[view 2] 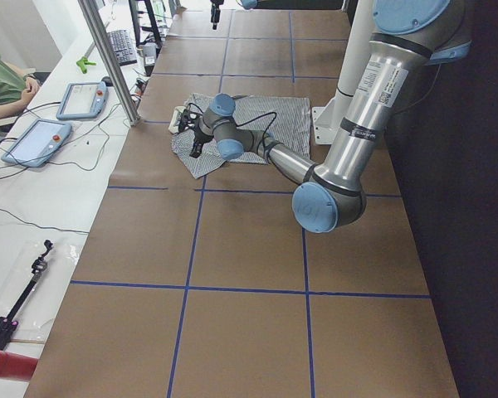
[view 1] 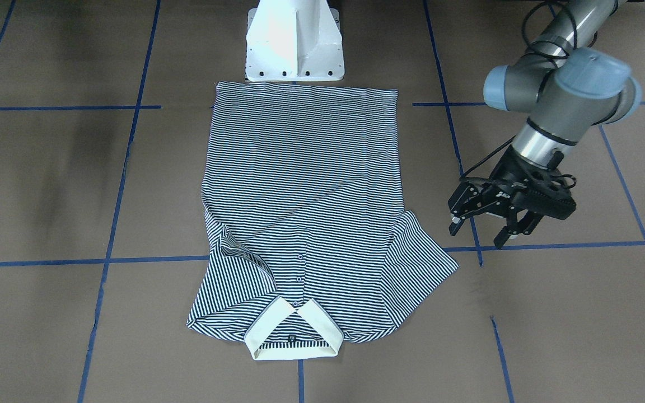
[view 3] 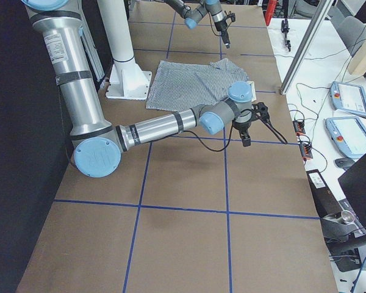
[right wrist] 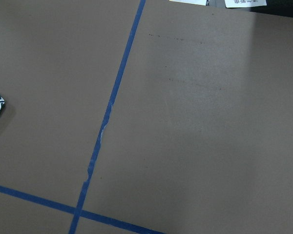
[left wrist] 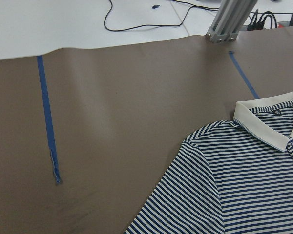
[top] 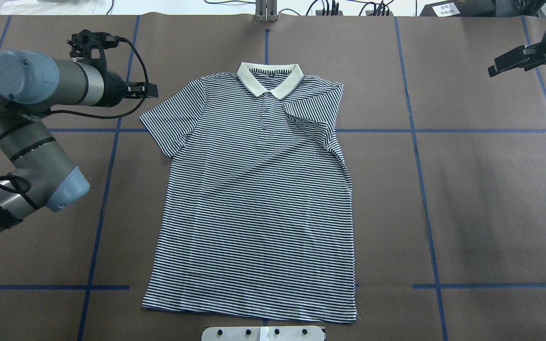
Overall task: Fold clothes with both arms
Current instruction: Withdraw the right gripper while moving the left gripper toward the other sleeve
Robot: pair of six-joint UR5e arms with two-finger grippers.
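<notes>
Cream collar [view 1: 267, 328] crowns flat, thin-striped polo shirt [view 1: 300, 168].

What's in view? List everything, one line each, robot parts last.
polo shirt: one, navy-and-white stripes, cream collar; flat at table centre.
table: one, brown with blue tape grid; under the shirt.
pedestal: one, white; at the shirt's hem.
teach pendants: two, grey-blue; on the white side bench.
person: one, green sleeve; at the bench.
left arm: one, silver-grey, blue caps; left gripper open beside a sleeve.
right arm: one, same colours; right gripper off the shirt, opening unclear.
</notes>
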